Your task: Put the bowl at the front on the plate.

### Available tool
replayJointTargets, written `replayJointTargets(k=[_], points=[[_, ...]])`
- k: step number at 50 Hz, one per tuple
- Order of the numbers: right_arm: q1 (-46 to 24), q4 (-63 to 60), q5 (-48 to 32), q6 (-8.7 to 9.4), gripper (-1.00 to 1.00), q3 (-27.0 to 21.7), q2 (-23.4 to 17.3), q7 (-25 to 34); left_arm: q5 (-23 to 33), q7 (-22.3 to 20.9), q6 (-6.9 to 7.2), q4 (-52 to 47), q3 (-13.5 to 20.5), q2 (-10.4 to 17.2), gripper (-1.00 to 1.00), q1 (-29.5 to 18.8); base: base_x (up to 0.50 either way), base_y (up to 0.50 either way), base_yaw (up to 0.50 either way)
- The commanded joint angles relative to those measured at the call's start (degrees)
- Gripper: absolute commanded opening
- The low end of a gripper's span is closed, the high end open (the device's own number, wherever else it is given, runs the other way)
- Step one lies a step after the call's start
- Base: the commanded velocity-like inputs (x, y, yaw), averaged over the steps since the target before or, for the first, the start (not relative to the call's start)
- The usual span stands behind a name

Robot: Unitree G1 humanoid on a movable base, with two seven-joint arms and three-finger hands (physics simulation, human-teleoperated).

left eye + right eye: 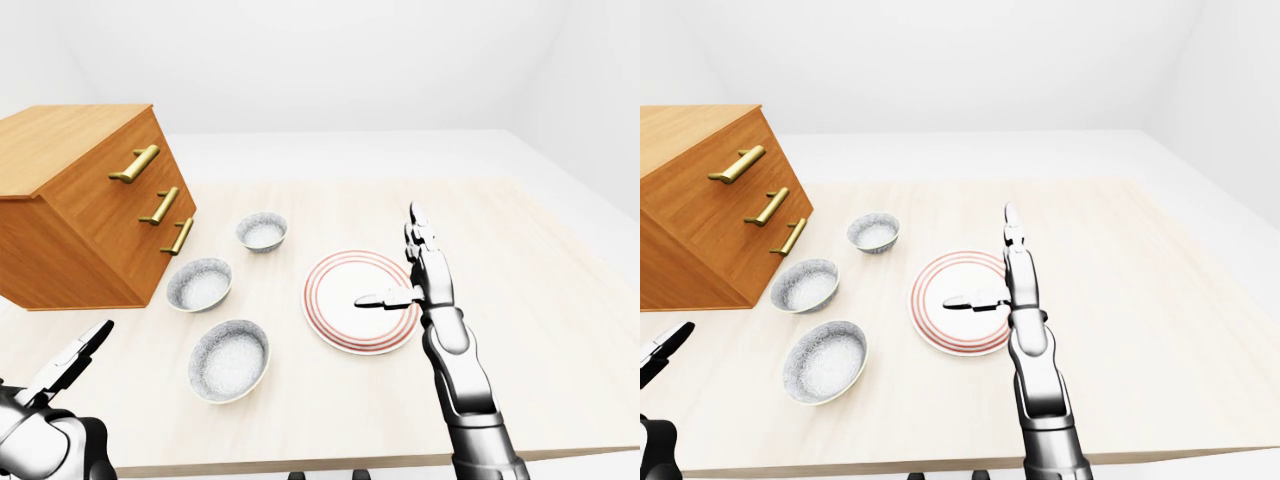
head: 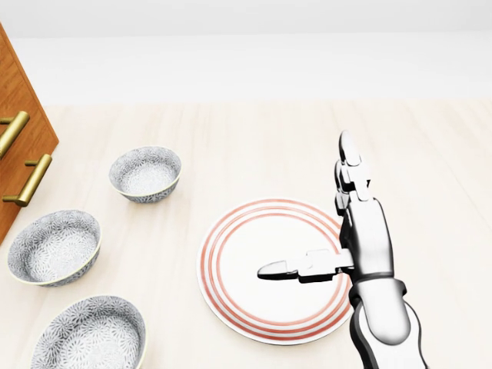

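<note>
The right hand [image 2: 367,234] is held flat and fully spread over the right edge of the red-ringed plate [image 2: 231,265], fingers pointing far and the thumb [image 2: 288,270] jutting left above the plate's white middle, with nothing in its grasp. The nearest bowl [image 1: 229,360] sits on the table [image 1: 540,290] left of the plate and apart from it, with the middle bowl [image 1: 199,284] and the far bowl [image 1: 261,231] beyond it beside the wooden drawer chest [image 1: 80,220]. In the left-eye view the left hand [image 1: 62,372] shows at the near left corner, fingers straight and empty, well apart from that bowl
</note>
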Motion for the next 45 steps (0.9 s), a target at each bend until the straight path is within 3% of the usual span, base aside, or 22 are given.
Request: replayJointTargets(k=[1, 7, 18, 26, 35, 45], points=[[-0.7, -5.0, -3.0, 0.0, 1.0, 1.4, -0.7, 2.2, 0.1, 0.0, 0.0, 0.5, -0.1, -0.1, 1.0, 0.1, 0.0, 0.0, 0.0], [-0.5, -14.6, -11.5, 0.0, 1.0, 3.3, -1.9, 6.7, 0.4, -0.3, 0.0, -0.1, -0.2, -0.2, 1.0, 0.4, 0.0, 0.0, 0.0], [-7.9, -21.3, -36.0, 0.0, 1.0, 9.4, -1.8, 25.7, 1.2, 0.2, 0.0, 0.8, -0.3, -0.1, 1.0, 0.0, 0.0, 0.0, 0.0], [-9.5, -21.6, -40.3, 0.0, 1.0, 7.9, 0.9, 29.8, 1.0, 0.9, 0.0, 1.3, -0.4, 0.1, 1.0, -0.2, 0.0, 0.0, 0.0], [-11.5, -22.6, -53.2, 0.0, 1.0, 10.7, 2.4, 40.7, 1.9, 1.6, 0.0, 1.3, -0.6, 0.2, 1.0, -0.1, 0.0, 0.0, 0.0], [-12.2, -21.8, -66.9, 0.0, 1.0, 11.4, 5.5, 40.8, 2.3, 2.0, 0.0, 2.4, -1.1, 0.4, 1.0, -0.3, 0.0, 0.0, 0.0]])
